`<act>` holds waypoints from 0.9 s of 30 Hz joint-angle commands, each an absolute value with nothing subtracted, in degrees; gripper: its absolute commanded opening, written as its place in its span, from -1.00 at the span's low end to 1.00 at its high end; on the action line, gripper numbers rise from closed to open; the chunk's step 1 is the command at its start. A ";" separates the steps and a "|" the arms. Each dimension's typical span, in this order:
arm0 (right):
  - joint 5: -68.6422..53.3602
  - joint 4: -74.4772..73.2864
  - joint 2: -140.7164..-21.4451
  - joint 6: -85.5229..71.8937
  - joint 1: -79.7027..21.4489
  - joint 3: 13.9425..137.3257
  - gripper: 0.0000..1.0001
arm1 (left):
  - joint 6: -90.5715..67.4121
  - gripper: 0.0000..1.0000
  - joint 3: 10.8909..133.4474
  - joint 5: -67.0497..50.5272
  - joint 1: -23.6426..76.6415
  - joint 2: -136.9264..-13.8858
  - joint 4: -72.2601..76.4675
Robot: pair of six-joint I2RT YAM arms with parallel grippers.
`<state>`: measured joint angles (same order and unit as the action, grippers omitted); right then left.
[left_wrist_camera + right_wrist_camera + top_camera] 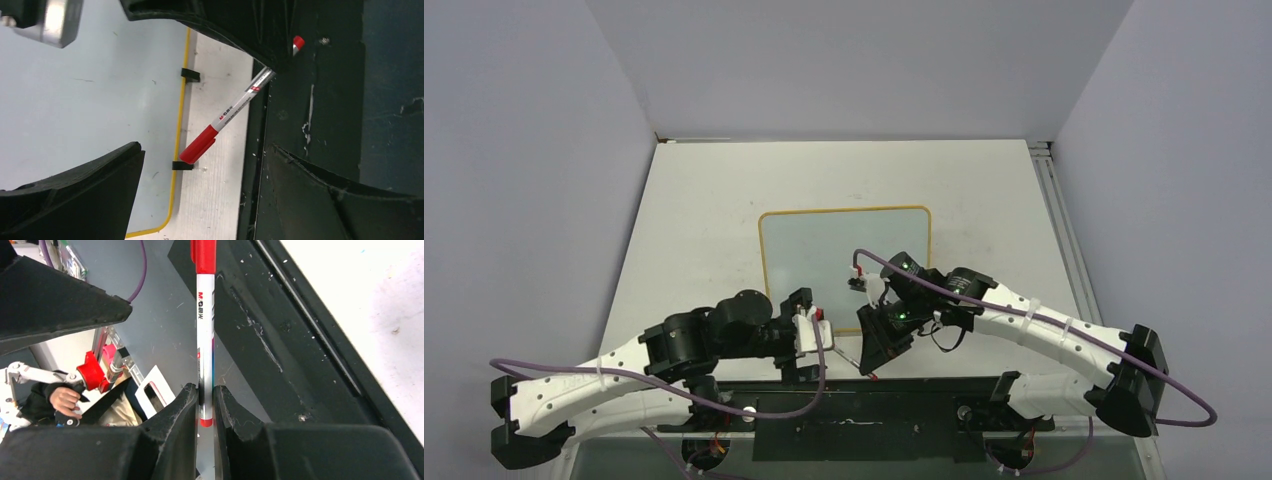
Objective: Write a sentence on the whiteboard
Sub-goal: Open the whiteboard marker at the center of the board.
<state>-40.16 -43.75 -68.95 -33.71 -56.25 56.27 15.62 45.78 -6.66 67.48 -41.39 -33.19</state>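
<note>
The whiteboard (824,250), pale with a yellow frame, lies flat mid-table; its surface (75,100) shows no sentence. My right gripper (876,345) is shut on a marker (205,330) near its tail end, the fingertips (187,400) pinching the silver barrel. The marker (235,105) slants over the table's near edge, and its red cap (198,145) is on. My left gripper (812,337) is open, one finger (75,195) on each side of the cap and touching nothing.
Two small black feet (190,75) stick out from the board's near edge. A black strip (904,392) runs along the table's near edge by the arm bases. A metal rail (1054,200) lines the right side, and grey walls enclose the table.
</note>
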 commanded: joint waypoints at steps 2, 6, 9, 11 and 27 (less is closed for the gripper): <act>-45.86 -43.98 -70.77 -32.33 -56.84 57.22 -0.89 | 14.94 0.83 47.17 -7.05 70.77 -41.61 -36.27; -49.14 -43.16 -71.54 -32.12 -57.04 57.62 -0.89 | 15.77 0.63 48.58 -5.19 73.39 -43.24 -39.20; -50.92 -42.62 -71.43 -32.46 -57.02 57.98 -0.89 | 16.14 0.55 50.49 -3.64 75.15 -44.77 -42.15; -51.73 -41.90 -71.31 -33.06 -57.04 58.09 -0.89 | 16.26 0.49 50.79 -2.82 76.16 -45.08 -43.09; -54.75 -38.68 -69.61 -35.17 -57.13 57.33 -0.89 | 16.52 -0.16 50.41 4.04 80.90 -47.81 -41.87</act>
